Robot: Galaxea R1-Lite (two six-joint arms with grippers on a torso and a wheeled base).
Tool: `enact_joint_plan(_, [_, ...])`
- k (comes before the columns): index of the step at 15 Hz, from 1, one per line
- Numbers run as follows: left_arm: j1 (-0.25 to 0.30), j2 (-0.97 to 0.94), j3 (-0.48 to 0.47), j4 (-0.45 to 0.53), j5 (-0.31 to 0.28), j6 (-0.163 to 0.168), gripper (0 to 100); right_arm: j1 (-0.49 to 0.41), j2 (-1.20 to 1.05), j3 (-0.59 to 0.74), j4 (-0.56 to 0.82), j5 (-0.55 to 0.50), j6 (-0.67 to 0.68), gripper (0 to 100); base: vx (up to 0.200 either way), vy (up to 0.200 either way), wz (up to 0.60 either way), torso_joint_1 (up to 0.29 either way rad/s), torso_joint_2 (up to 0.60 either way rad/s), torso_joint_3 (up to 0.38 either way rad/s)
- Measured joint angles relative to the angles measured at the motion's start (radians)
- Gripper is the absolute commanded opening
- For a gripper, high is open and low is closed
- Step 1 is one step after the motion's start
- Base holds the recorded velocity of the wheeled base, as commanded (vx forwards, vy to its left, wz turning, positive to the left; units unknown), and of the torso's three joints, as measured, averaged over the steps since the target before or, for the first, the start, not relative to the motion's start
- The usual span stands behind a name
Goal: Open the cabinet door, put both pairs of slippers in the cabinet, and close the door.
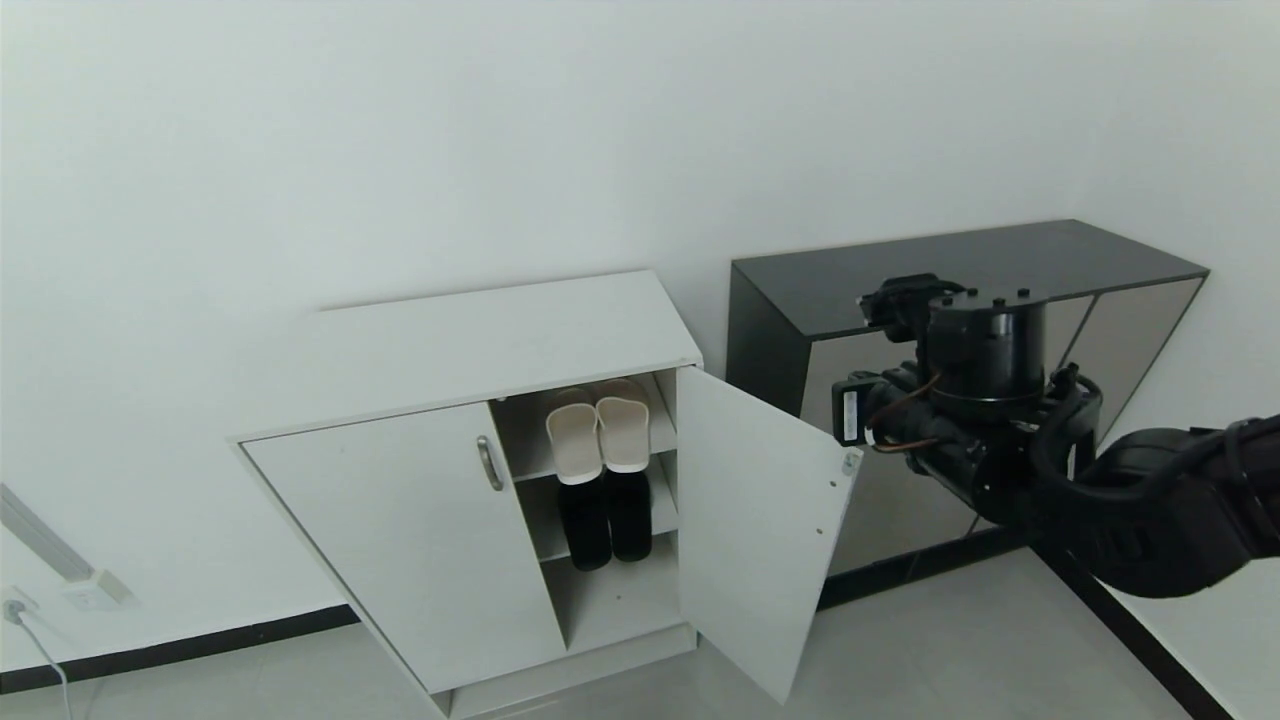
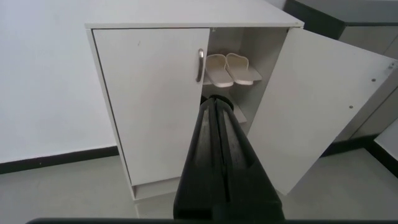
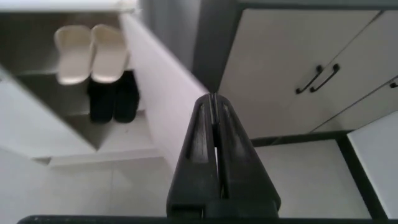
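Note:
The white cabinet (image 1: 480, 340) has its left door (image 1: 400, 540) closed and its right door (image 1: 760, 520) swung open. A white pair of slippers (image 1: 598, 435) lies on the upper shelf, with a black pair of slippers (image 1: 605, 520) on the shelf below. My right gripper (image 3: 213, 99) is shut and empty, its tip close to the open door's (image 3: 158, 93) free edge. The right arm (image 1: 990, 400) hangs just right of that door. My left gripper (image 2: 214, 102) is shut and empty, in front of the cabinet opening, below the white slippers (image 2: 233, 68) and hiding most of the black pair.
A dark cabinet with grey doors stands against the wall right of the white cabinet, close behind the open door. A wall socket with a cable (image 1: 15, 605) is at the far left. Grey floor (image 1: 950, 650) lies open in front.

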Motion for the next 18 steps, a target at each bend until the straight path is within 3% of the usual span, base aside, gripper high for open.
enact_joint_plan(5, [0.000,0.000,0.000,0.000,0.000,0.000,0,-0.130,0.108,-0.194,0.083,0.067,0.007,0,0.000,0.000,0.00,0.000,0.00,0.000])
enact_joint_plan(11, [0.000,0.000,0.000,0.000,0.000,0.000,0,-0.226,0.269,-0.409,0.177,0.137,0.034,0,0.000,0.000,0.00,0.000,0.00,0.000])
enact_joint_plan(18, [0.000,0.000,0.000,0.000,0.000,0.000,0,-0.257,0.355,-0.444,0.223,0.236,0.119,0,0.000,0.000,0.00,0.000,0.00,0.000])
